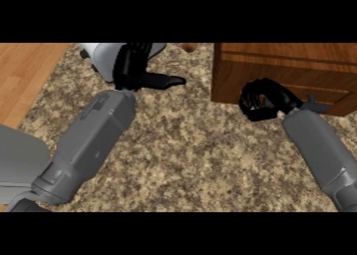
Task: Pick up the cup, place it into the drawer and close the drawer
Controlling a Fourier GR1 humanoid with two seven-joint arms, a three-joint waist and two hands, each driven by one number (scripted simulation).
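Left hand [137,67] is empty, in front of a pale object. Its black fingers reach out in front of the object and cover the middle of it. The thumb sticks out to the right, away from the object.

The object is pale grey and white. It is at the top of the view, left of the middle, over the far part of the bench [189,144]. Bits of it show on both sides of the fingers. The hand hides the bottom of the object.

The bench top is brown and speckled, like stone. The grey left forearm [89,144] runs down from the hand to the lower left.

The drawer [292,64] is part of a brown wooden box at the top right, well apart from the pale object. It is closed.

The right hand [261,102] is by the box's near left corner. Its fingers are curled into a ring, and I see nothing inside them. The right forearm [325,149] goes down to the lower right.

Wooden floor [19,74] shows past the bench's left edge.
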